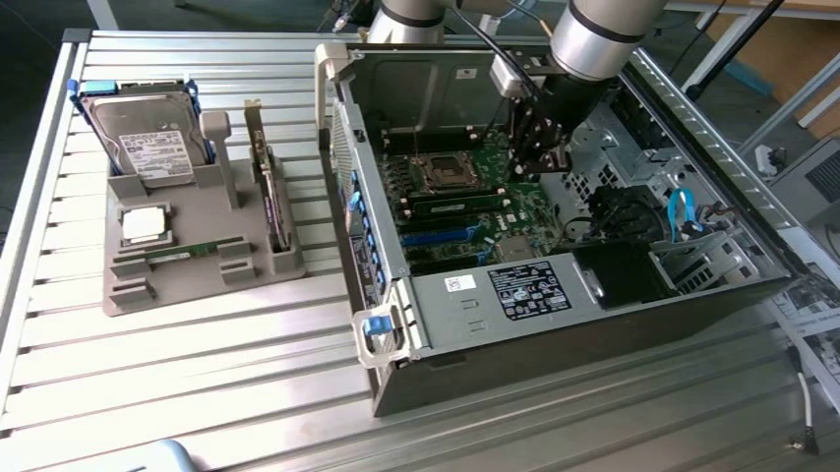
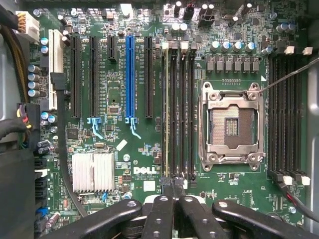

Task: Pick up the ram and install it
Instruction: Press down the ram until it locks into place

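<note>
Tool (image 2: 173, 183) fingers pressed together, nothing pinched afaict; it hangs inside the open pc case (image 1: 434, 334) over the mobo (image 2: 119, 164), tips above one end of the memory slots (image 2: 182, 109), just beside the bare cpu socket (image 2: 230, 124). Ram (image 1: 177, 254) sits in the gray tray (image 1: 184, 290) on the table (image 1: 197, 393), outside the case at the exterior view's left, well apart from tool. Same tray: cpu chip (image 1: 145, 224) near the ram, hard drive (image 1: 151, 147), dark card (image 1: 271, 197) standing upright.
</note>
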Robot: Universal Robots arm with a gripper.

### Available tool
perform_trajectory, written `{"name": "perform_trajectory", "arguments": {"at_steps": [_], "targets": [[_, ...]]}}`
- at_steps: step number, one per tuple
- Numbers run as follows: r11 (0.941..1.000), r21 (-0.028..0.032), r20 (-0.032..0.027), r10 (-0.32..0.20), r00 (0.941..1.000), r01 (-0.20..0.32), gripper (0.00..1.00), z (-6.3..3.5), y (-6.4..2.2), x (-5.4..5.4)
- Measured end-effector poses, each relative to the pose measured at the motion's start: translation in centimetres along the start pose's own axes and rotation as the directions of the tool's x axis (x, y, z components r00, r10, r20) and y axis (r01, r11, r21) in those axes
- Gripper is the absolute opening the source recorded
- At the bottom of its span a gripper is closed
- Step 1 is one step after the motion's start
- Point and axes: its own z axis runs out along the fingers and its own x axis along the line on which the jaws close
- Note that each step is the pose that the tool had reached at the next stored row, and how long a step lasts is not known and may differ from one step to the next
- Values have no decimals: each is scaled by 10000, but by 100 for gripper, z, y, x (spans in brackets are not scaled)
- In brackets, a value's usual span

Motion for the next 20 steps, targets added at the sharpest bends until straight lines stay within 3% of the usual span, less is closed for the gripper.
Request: {"name": "perform_trajectory", "arguments": {"at_steps": [14, 20], "targets": [[10000, 0, 1, 0, 10000, 0, 11, 129, -4, 3], [10000, 0, 0, 2, 10000, -2, 11, 135, -4, 3]]}}
